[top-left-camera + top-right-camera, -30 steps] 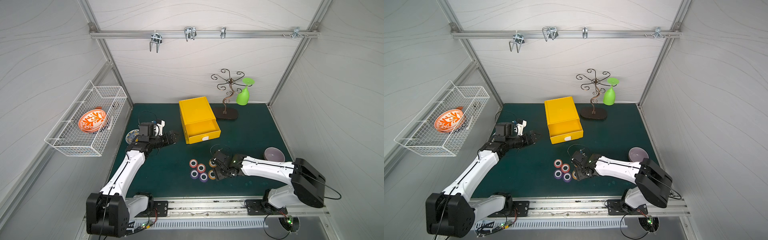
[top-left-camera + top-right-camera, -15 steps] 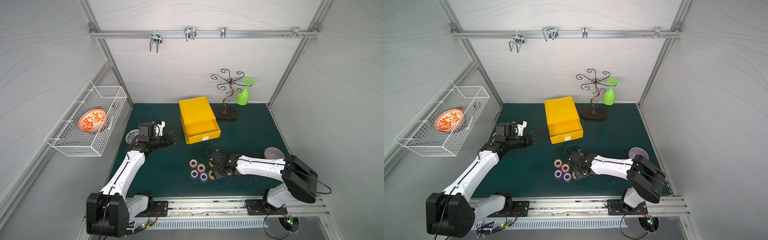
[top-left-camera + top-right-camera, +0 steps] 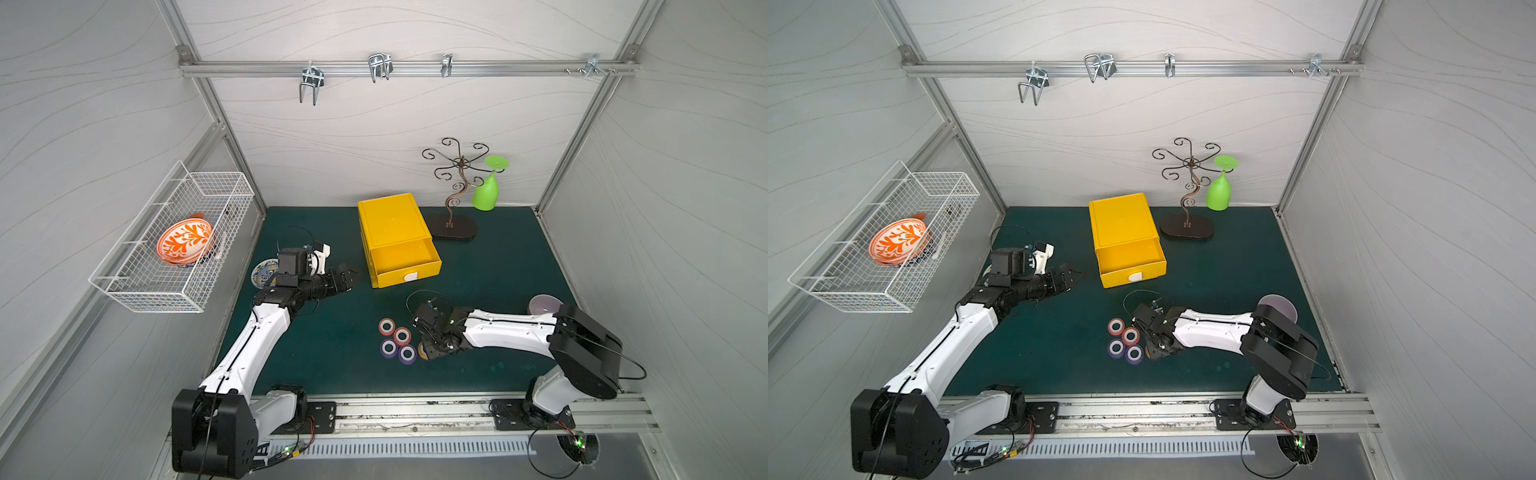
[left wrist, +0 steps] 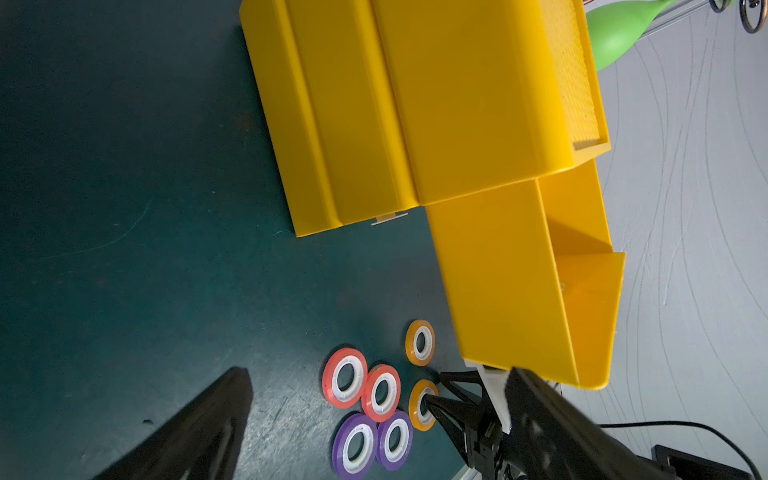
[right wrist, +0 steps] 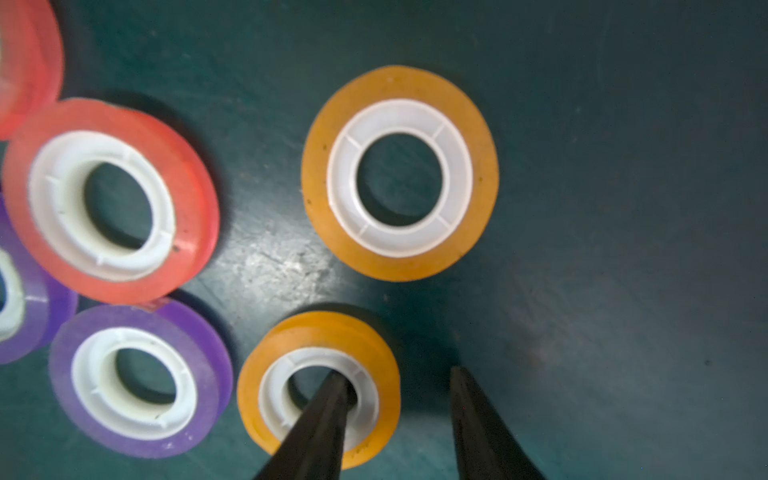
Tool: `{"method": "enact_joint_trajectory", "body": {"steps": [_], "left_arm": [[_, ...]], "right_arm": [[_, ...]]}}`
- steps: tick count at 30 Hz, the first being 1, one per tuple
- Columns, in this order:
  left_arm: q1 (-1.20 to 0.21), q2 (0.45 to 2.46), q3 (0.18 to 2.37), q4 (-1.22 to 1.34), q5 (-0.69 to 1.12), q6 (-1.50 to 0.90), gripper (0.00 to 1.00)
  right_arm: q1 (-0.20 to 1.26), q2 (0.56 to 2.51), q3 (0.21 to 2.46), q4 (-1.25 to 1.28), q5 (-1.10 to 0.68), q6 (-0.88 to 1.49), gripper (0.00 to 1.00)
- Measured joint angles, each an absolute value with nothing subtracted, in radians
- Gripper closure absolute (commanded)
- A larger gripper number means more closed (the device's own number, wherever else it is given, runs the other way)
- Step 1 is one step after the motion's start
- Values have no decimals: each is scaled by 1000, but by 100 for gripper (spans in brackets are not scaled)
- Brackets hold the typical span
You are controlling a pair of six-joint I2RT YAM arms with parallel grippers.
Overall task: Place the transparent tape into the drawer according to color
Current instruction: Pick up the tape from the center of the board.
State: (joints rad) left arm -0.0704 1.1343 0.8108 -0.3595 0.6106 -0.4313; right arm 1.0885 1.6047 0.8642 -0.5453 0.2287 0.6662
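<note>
Orange roll (image 5: 324,328): flat on desk (image 5: 623,208), just beside purple roll (image 5: 124,316), well apart from open drawer (image 3: 409,272). Right fingers (image 4: 438,399) parted, straddling its wall, one tip in core, not pinching. Left fingers (image 3: 351,275) wide, empty. My worry: thin-wall pinch slips, roll tips, knocks purple roll aside.

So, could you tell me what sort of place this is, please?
Most likely a robot test cell: white panel walls on an aluminium frame, two arms bolted to a front rail, and staged props like the yellow drawer cabinet.
</note>
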Motion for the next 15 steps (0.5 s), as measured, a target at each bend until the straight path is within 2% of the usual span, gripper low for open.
{"method": "enact_joint_trajectory", "body": {"steps": [11,15], "left_arm": [[-70,1134,809,-363,619,-431,0],[-70,1132,809,-363,621,-431,0]], "right_arm": [[1093,1652,917,-582,216,666,83],[1094,1657,925,-593,216,667,94]]}}
